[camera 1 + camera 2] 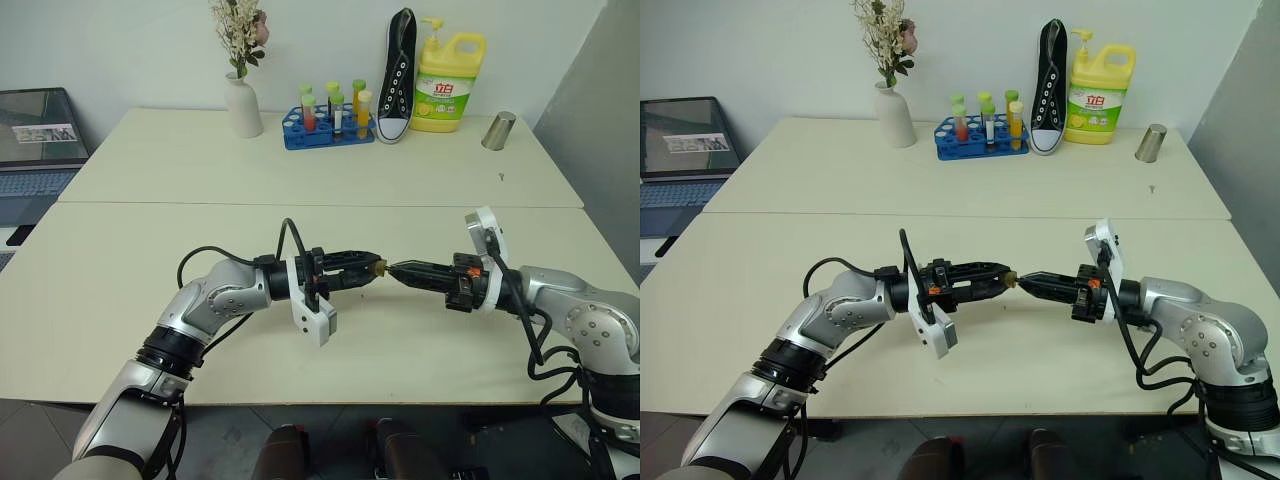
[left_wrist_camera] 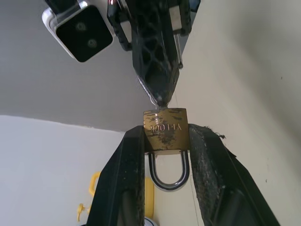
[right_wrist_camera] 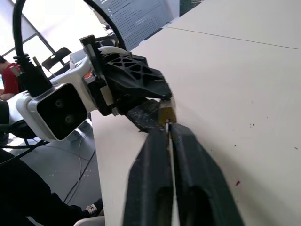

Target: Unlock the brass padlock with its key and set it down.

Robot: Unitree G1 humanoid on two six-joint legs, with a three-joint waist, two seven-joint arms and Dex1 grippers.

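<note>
The brass padlock (image 2: 165, 131) is clamped by its body between the fingers of my left gripper (image 1: 372, 267), held level above the table, its silvery shackle (image 2: 168, 174) pointing back toward the wrist. My right gripper (image 1: 393, 269) faces it from the right with its fingers pressed together. Its tip meets the padlock's bottom face. A thin silvery sliver, the key (image 2: 156, 104), shows between that tip and the padlock; most of it is hidden by the fingers. The right wrist view shows the padlock (image 3: 165, 113) just past my shut fingertips (image 3: 162, 134).
At the far edge of the cream table (image 1: 300, 180) stand a white vase of flowers (image 1: 242, 105), a blue test-tube rack (image 1: 328, 128), a black shoe (image 1: 397, 75), a yellow detergent bottle (image 1: 448, 85) and a metal cup (image 1: 498, 131). A laptop (image 1: 38, 140) sits far left.
</note>
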